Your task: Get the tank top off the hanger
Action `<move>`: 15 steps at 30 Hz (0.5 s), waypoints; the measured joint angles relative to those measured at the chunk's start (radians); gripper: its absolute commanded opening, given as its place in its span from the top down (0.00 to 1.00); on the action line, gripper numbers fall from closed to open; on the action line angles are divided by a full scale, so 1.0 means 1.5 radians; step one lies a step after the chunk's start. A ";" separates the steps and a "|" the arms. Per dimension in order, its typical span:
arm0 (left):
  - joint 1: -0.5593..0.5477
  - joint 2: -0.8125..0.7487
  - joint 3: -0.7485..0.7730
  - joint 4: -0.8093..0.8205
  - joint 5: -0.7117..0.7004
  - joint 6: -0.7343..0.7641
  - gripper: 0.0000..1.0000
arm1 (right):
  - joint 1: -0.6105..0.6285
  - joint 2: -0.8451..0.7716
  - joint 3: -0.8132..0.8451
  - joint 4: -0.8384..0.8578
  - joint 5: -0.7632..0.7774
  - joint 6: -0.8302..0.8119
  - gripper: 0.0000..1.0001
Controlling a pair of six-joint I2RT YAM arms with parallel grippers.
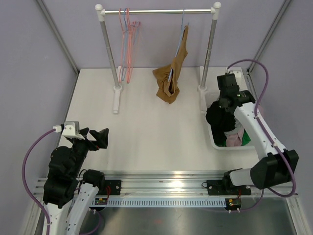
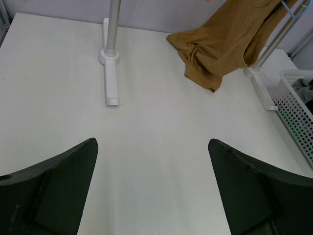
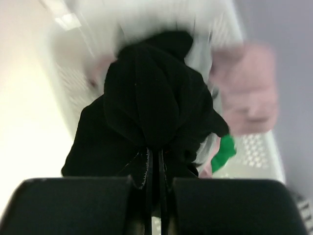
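White tabletop (image 1: 146,132) lies between lilac walls (image 1: 29,73), left end effector (image 1: 96,133) spread, right end effector (image 3: 155,166) pinching black garment (image 3: 151,98).

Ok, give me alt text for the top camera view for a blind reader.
A brown tank top hangs from a blue hanger on a white rack, its hem bunched on the table. The right gripper is shut on a black garment over a white basket; the left gripper is open.

Tank top (image 1: 168,85): tan cloth, matt, soft, creased. Rack rail (image 1: 156,11): shiny bare metal, its feet (image 2: 111,81) smooth white plastic. Table (image 1: 146,132): white, smooth, matt. Basket (image 2: 293,105): white perforated plastic. Black garment (image 3: 146,93): matt soft cloth. Left gripper (image 2: 151,143): matt black plastic.
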 measured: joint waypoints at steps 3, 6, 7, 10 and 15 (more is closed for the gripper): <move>0.000 0.000 0.000 0.000 0.002 0.000 0.01 | -0.036 0.033 -0.121 0.008 -0.043 0.031 1.00; 0.000 0.004 0.000 0.000 0.005 0.000 0.01 | -0.059 0.085 -0.181 0.020 -0.076 0.054 0.96; 0.000 0.007 0.000 0.000 0.006 0.000 0.01 | -0.067 0.105 -0.188 0.023 -0.087 0.060 0.93; 0.000 0.019 0.000 0.000 0.013 0.000 0.01 | -0.088 0.149 -0.189 0.034 -0.117 0.069 0.85; 0.000 0.042 0.006 -0.002 0.037 -0.007 0.01 | -0.095 0.130 -0.182 0.025 -0.136 0.082 0.44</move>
